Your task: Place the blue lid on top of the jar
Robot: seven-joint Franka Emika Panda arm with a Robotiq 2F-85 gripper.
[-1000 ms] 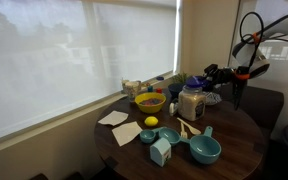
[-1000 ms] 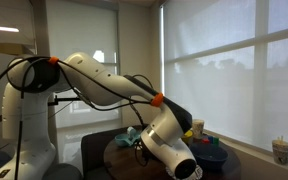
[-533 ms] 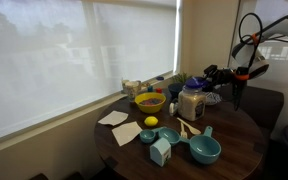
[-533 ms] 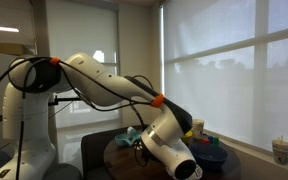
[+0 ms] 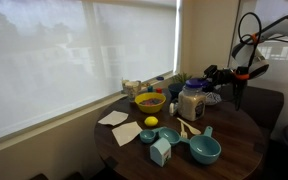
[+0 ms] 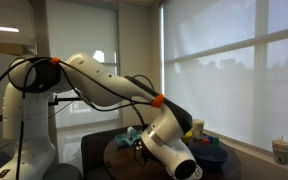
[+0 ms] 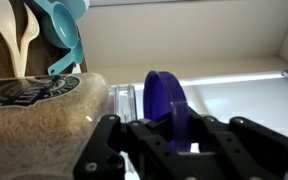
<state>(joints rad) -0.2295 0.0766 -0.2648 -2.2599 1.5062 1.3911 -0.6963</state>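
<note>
Round dark table (image 5: 234,130) beside a wide window with a pale roller blind (image 5: 74,50) pulled down.

Exterior views:
- Jar (image 5: 191,103) stood upright at about 1 o'clock on the table, clear glass with pale cream contents.
- Yellow bowl (image 5: 150,101) just beside the jar, at its 9 o'clock. Lemon (image 5: 151,122) at 6 o'clock of the bowl.
- 2 napkins (image 5: 112,118) lay flat toward the window edge, at 9 o'clock of the lemon.
- Teal cups (image 5: 201,150) sat near the front edge, at 6 o'clock of the jar, with wooden spoons (image 5: 184,128) between cups and jar.
- Arm (image 6: 104,80) reached out from its white base over the table. Its wrist filled the foreground and hid most of the tabletop in that exterior view.

Wrist view:
- Gripper (image 7: 169,128) was closed on the blue lid (image 7: 164,95). The disc stood edge-on in the picture, with a jaw on each side of it.
- The lid was held in the air just beside the glass mouth of the jar (image 7: 39,125), which lay at the lid's 8 o'clock. Cannot tell whether lid and rim touched.
- The jar carried a dark label band, text not readable.
- 2 wooden spoons (image 7: 14,38) and the teal cups (image 7: 62,30) showed at 11 o'clock of the lid, well apart from it.
</note>
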